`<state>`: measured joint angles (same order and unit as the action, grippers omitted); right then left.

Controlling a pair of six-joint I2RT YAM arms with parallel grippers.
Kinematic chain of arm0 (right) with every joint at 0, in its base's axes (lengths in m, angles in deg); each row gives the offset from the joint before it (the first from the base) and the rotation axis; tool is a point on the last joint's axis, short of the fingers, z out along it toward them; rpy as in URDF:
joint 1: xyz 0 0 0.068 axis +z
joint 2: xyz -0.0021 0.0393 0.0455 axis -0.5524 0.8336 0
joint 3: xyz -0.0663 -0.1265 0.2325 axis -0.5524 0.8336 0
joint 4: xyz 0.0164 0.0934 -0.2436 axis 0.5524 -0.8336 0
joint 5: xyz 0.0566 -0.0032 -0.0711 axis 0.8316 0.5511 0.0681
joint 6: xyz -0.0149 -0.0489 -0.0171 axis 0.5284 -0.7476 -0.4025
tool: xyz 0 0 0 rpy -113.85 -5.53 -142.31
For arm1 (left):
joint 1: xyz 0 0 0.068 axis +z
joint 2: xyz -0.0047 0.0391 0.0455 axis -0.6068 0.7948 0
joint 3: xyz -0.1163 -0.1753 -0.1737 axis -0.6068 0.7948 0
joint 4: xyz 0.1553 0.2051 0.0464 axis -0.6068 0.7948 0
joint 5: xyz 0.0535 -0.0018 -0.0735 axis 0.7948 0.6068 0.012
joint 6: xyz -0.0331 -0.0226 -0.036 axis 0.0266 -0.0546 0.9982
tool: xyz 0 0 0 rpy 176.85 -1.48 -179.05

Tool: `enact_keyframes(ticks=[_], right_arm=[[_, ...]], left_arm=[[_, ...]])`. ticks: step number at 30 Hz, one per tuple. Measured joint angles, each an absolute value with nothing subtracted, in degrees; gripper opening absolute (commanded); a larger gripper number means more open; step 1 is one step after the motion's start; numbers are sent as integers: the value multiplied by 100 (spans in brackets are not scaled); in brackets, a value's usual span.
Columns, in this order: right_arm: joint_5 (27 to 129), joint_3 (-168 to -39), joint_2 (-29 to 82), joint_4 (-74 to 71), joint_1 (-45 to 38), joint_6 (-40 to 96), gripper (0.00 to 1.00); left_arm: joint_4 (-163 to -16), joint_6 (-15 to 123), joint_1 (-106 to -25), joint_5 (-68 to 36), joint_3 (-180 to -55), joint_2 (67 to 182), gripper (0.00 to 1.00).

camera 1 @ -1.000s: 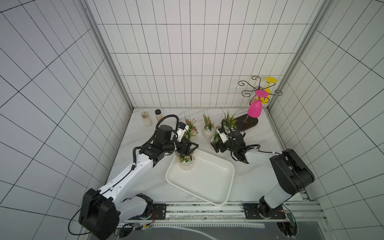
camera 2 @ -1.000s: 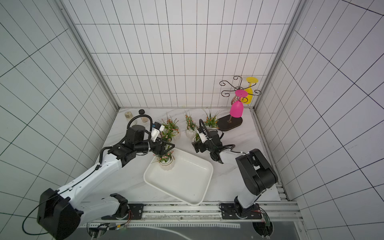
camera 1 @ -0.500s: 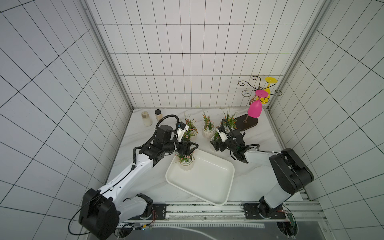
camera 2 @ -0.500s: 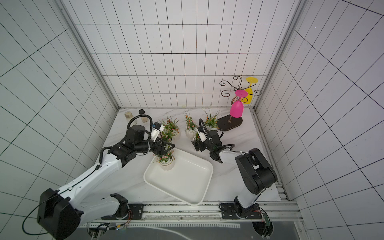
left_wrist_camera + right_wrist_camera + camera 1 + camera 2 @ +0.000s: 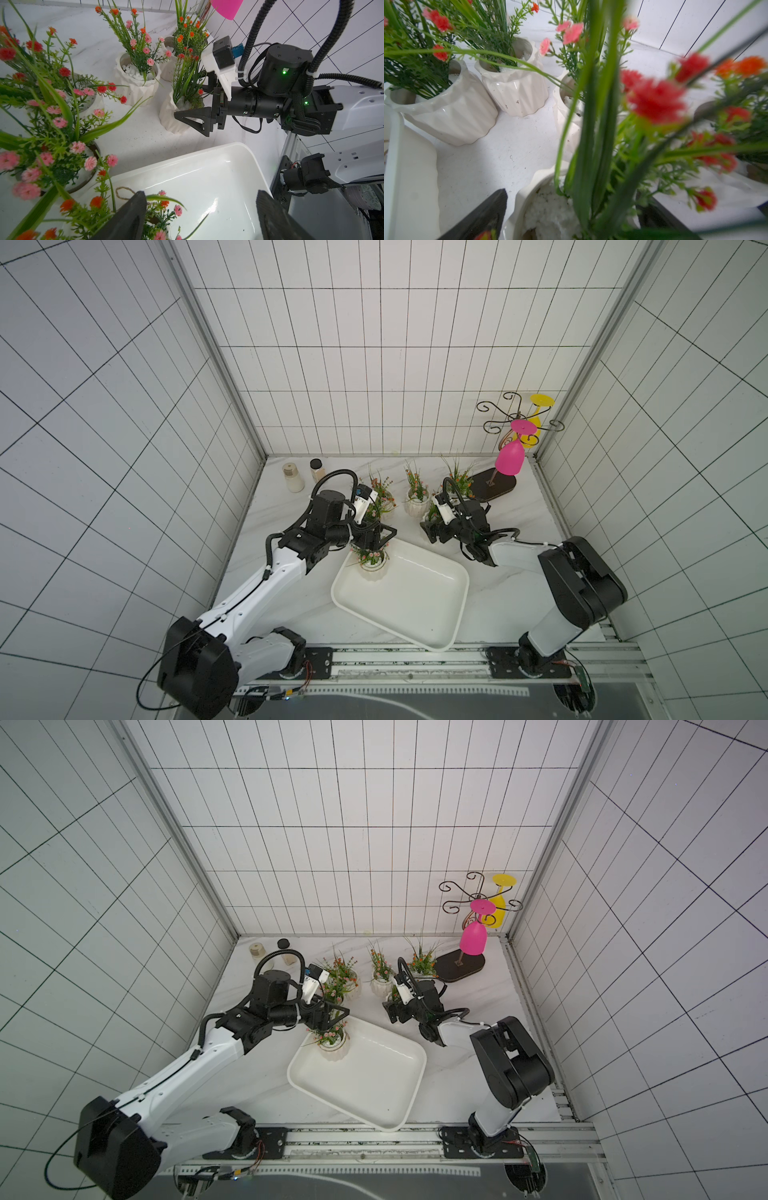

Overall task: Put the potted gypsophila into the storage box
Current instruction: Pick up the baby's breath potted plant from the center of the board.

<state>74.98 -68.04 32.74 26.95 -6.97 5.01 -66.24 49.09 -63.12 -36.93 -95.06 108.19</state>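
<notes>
**Placing one pot, reaching for the next**

Hovering above, with left fingers (image 5: 133,216) apart, the pot (image 5: 372,571) standing in the box's (image 5: 415,601) far left corner; not gripping it. Bracketing a second pot (image 5: 168,112) on the desk (image 5: 291,597), beyond the box's far rim, with right fingers (image 5: 195,119) wide. Needs closing, then lifting clear of neighbouring stems (image 5: 483,31). Other right finger mostly lost behind leaves (image 5: 187,79).

Spread left pincer (image 5: 200,194) hangs above a potted gypsophila (image 5: 161,235) in the storage box (image 5: 207,176).

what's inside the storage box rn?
One potted gypsophila, upright in the corner of the storage box beneath the left gripper. The rest of the floor is bare. The gripper hangs over the plant and covers some stems in both top views.
</notes>
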Motion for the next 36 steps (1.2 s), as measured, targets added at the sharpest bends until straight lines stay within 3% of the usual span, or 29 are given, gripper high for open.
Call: enact_keyframes(ticks=[23, 36], right_arm=[[7461, -7062, 3556, 2535, -697, 501, 95], [7466, -7079, 3565, 2480, -697, 490, 87]], left_arm=[[-6621, 4909, -6268, -3693, -9506, 10819, 83], [-6621, 4909, -6246, -3691, -9506, 10819, 83]])
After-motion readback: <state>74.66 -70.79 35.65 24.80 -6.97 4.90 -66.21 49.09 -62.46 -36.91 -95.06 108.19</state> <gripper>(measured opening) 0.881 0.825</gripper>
